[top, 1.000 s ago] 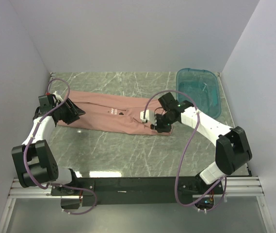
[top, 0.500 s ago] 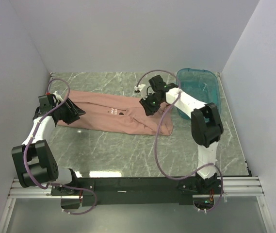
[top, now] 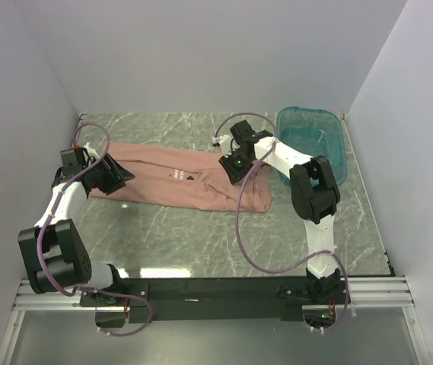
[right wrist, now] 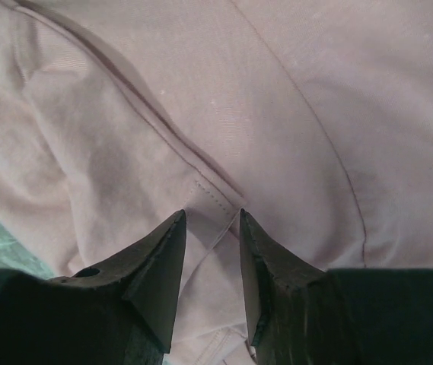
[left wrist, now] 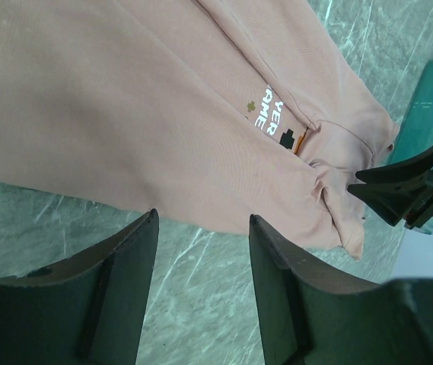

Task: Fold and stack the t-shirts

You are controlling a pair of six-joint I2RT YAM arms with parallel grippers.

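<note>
Right wrist view: your right claw (right wrist: 212, 217) stands parted with nothing pinched, its tips just over a stitched seam of the pink t-shirt (right wrist: 292, 114). Your left claw (left wrist: 201, 220) is likewise released, over the shirt's left end. The shirt lies in a long band across the table, print up. The teal tub (top: 336, 163) sits close beside the right arm. That arm's purple cable (top: 237, 228) crosses the shirt's right end.

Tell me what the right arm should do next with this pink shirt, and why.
Probably lower and close on the cloth. The jaws of the right gripper stand open over a stitched seam of the t-shirt, gripping nothing; the shirt lies as a long strip, not yet folded small.
</note>
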